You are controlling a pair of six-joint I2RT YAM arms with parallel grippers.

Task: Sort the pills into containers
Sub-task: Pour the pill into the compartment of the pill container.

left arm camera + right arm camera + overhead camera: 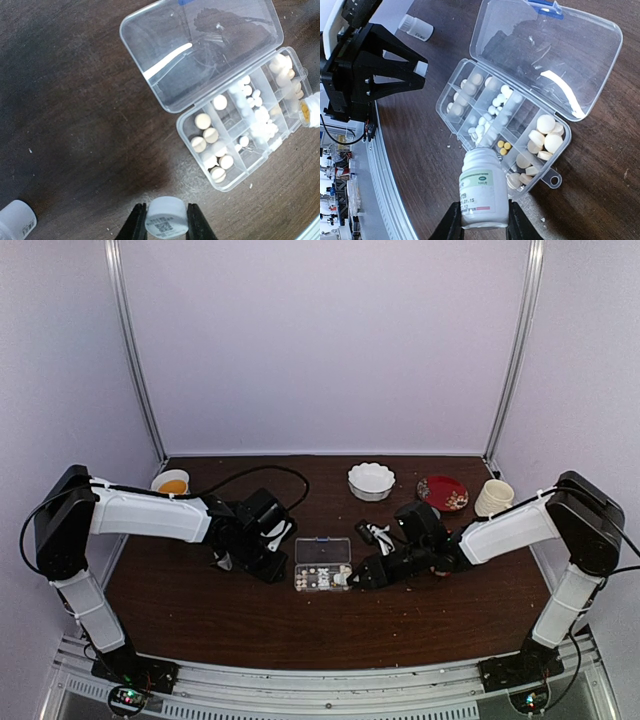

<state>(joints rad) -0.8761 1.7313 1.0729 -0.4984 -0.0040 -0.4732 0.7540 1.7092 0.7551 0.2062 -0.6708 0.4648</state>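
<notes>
A white labelled bottle (482, 192) is seen closest in the right wrist view, clamped between the partly closed jaws of the right gripper (484, 225). It is tipped so that its open mouth is held at the edge of the clear organizer box (550, 50), just beside the compartment where three small yellow pills (503, 146) lie. The box is set on the dark wooden table (200, 620) between the two arms, with its lid folded back flat. Whitish tablets (546, 124) are gathered in several of its compartments, larger ones at the ends and smaller ones in the middle. In the left wrist view a small white round object (166, 216) bearing a printed code is pinched between the narrowed jaws of the left gripper (166, 226); whether it is a cap or a bottle cannot be told. It is held above bare wood, near the box but apart from it. A second small white bottle (16, 220) is laid on its side well away from the box
</notes>
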